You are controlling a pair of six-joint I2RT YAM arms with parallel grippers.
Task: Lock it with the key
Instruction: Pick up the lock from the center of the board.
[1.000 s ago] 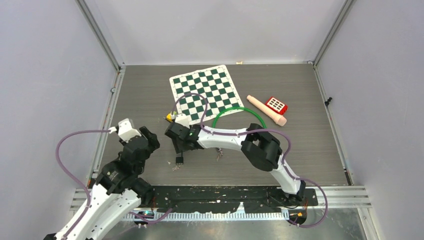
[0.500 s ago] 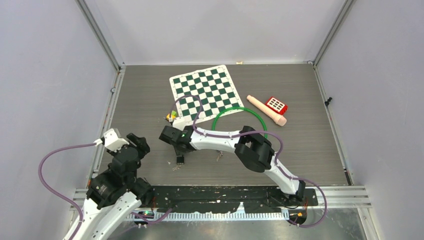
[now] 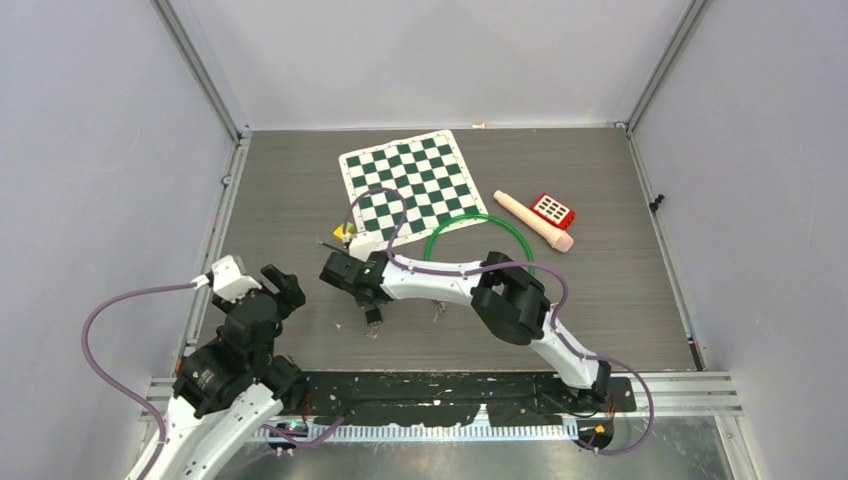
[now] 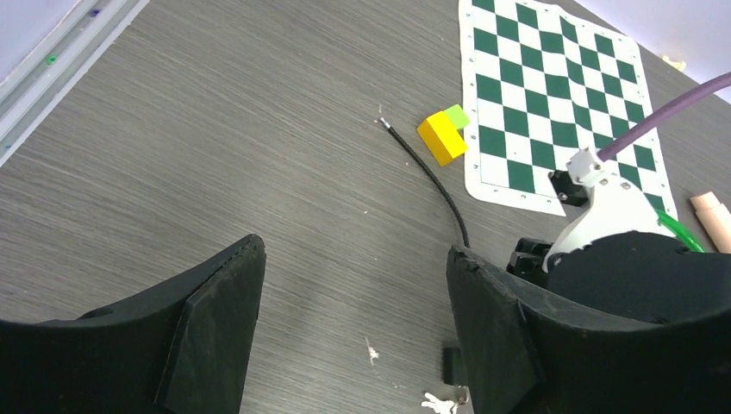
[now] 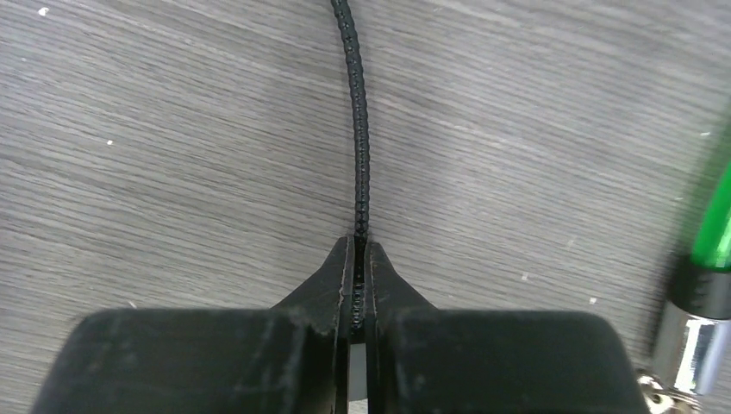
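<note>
A thin black braided cable (image 5: 358, 129) lies on the dark wood-grain table, and my right gripper (image 5: 359, 246) is shut on it, with the cable pinched between the fingertips. In the top view the right gripper (image 3: 338, 270) sits left of centre. The cable's free end (image 3: 323, 243) pokes out beyond it. The small black lock body (image 3: 372, 316) lies just below it, with pale keys (image 3: 372, 333) beside it. The left wrist view shows the cable (image 4: 431, 172), the lock body (image 4: 454, 362) and the keys (image 4: 441, 401). My left gripper (image 4: 355, 250) is open and empty, off to the left.
A yellow block (image 4: 441, 136) and a green block (image 4: 457, 116) lie at the corner of a chessboard mat (image 3: 405, 183). A green hoop (image 3: 475, 218) with a silver end piece (image 5: 690, 345) sits right of the right gripper. A pink stick (image 3: 533, 220) and a red keypad (image 3: 552, 209) lie further right.
The right gripper has closed on the black cable, and the lock body has shifted slightly right. The left arm pulled back to the left, and its jaws opened wider.
</note>
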